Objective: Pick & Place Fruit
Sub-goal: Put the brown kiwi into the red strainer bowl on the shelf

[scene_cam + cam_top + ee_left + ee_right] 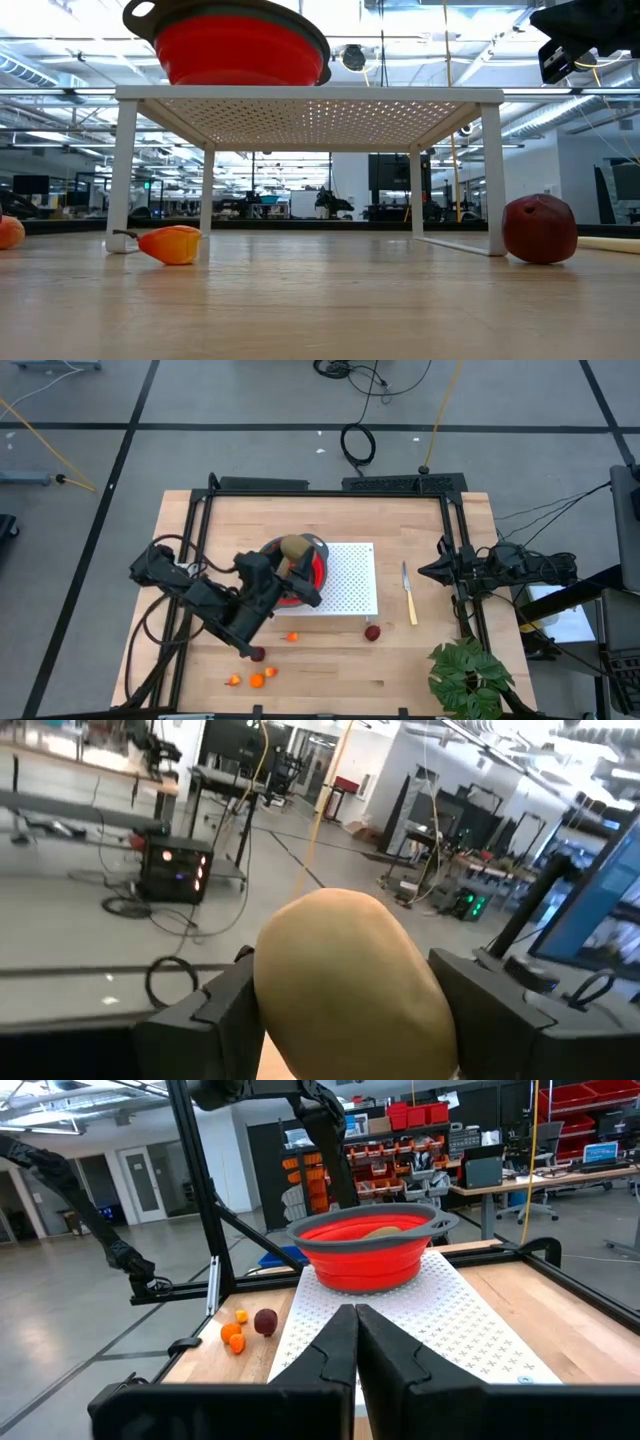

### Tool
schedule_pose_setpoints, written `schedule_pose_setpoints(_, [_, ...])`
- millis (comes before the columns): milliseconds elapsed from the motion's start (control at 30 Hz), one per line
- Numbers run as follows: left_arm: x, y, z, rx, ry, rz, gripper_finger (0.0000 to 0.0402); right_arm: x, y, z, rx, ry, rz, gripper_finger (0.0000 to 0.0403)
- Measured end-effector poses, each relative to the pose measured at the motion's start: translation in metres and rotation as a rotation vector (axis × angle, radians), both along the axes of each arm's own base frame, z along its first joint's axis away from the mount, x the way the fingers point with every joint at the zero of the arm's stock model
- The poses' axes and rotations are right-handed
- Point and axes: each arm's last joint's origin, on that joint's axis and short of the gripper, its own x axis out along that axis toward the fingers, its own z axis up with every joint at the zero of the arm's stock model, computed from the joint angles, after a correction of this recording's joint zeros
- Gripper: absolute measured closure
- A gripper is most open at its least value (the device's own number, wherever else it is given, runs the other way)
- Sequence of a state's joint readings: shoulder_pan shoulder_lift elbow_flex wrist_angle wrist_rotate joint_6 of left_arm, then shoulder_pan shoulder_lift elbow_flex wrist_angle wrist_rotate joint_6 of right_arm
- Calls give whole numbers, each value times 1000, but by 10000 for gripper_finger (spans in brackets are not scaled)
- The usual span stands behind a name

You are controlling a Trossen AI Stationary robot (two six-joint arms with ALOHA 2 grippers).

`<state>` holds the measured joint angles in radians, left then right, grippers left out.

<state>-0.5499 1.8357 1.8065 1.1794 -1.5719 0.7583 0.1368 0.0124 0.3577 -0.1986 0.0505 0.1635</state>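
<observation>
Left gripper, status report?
Left gripper holding olive-brown fruit, above red bowl. Right gripper shut, parked at table's right edge. Nothing in the way.

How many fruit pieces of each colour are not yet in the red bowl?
Dark red balls: 2
Orange bits: 4
Olive-brown oval, held in the left gripper: 1
Total: 7

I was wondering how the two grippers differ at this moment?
The left gripper holds an olive-brown oval fruit above the red bowl; the right gripper is shut and empty. The left reaches over the white rack; the right waits at the table's right edge. Both are dark and two-fingered.
</observation>
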Motion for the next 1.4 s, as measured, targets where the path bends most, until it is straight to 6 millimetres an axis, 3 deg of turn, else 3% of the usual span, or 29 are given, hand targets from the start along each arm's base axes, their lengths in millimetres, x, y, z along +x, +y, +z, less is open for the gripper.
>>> schedule_pose_setpoints(533, [-8, 18, 13, 41, 69, 33, 158, 0, 0, 1, 1, -8, 0, 403])
schedule_pose_setpoints(867, [-8, 3, 2, -17, -33, -6, 158, 0, 0, 1, 1, -8, -4, 403])
schedule_pose_setpoints(1100, [-9, -5, 6, 59, -162, -99, 158, 0, 0, 1, 1, -8, -5, 403])
schedule_pose_setpoints(1400, [6, -5, 6, 135, -220, -298, 158, 0, 0, 1, -28, -10, -10, 403])
